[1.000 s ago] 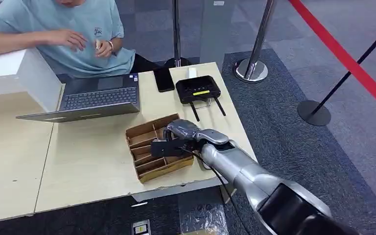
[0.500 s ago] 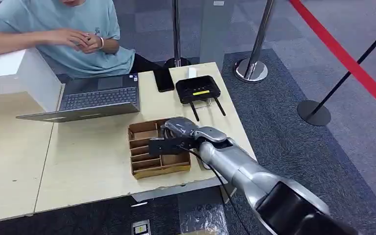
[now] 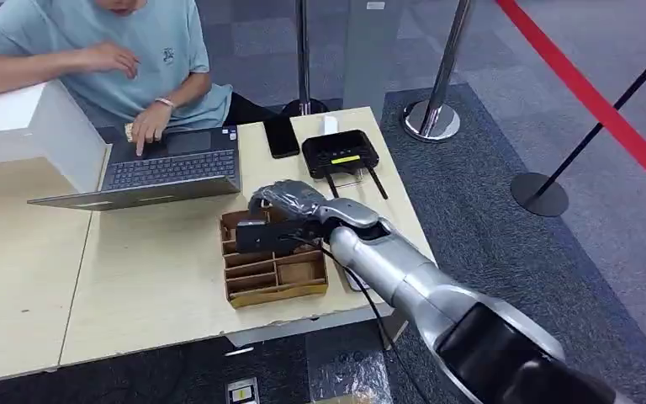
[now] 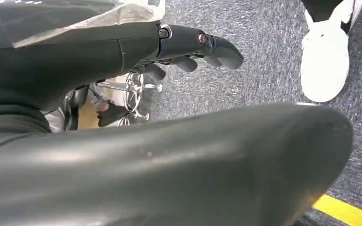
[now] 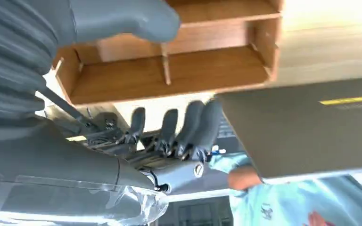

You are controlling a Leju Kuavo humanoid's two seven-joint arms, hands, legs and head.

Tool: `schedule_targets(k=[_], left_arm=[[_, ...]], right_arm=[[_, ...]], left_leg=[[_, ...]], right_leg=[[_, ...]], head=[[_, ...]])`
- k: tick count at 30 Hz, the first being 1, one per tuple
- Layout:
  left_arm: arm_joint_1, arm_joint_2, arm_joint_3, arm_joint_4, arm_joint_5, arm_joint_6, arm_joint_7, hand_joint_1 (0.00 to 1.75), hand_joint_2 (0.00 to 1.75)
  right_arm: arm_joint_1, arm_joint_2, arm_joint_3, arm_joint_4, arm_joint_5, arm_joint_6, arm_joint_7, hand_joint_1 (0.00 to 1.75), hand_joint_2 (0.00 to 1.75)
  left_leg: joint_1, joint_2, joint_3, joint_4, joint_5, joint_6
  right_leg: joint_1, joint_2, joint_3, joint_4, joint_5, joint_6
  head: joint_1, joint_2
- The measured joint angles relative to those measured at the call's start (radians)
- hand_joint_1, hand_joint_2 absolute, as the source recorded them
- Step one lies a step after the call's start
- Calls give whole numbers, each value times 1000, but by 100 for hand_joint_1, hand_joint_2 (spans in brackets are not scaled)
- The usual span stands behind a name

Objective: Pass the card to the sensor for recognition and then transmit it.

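Observation:
My right hand (image 3: pixel 290 206) hovers over the far end of a compartmented cardboard tray (image 3: pixel 273 273) and holds nothing. In the right wrist view the dark laptop lid carries a yellow strip, my fingers (image 5: pixel 188 123) lie at its edge, and the tray (image 5: pixel 169 75) lies under the thumb. The black sensor box (image 3: pixel 341 154) with two antennas sits farther back on the table, apart from the hand. My left hand (image 4: pixel 188 47) hangs over grey carpet, fingers loosely apart and holding nothing.
An open laptop (image 3: pixel 168 168) stands at the back left, with a person's hand (image 3: pixel 145 126) on its keyboard. A black phone (image 3: pixel 282 136) lies beside the sensor. A white box (image 3: pixel 17 126) is at far left. Stanchions (image 3: pixel 433 118) stand beyond the table's right edge (image 3: pixel 412 227).
My right hand has risen and moved back and left. The tray, skewed before, now lies squarer on the table. The person's hand has dropped onto the laptop.

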Motion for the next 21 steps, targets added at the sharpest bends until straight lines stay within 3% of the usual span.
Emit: schedule_targets(k=[1,7,21], left_arm=[[0,0,0,0,0,0,0,0,0],[1,0,0,0,0,0,-16,0,0],[1,0,0,0,5,5,-8,0,0]], right_arm=[[0,-1,0,-9,0,2,4,49,175],[0,-27,-2,-45,10,19,30,42,175],[8,-106,-2,-29,53,13,56,61,175]], left_leg=[[0,0,0,0,0,0],[0,0,0,1,0,0],[0,0,0,1,0,0]], right_leg=[[0,0,0,0,0,0],[0,0,0,0,0,0],[0,0,0,0,0,0]], head=[[0,0],[0,0],[0,0]])
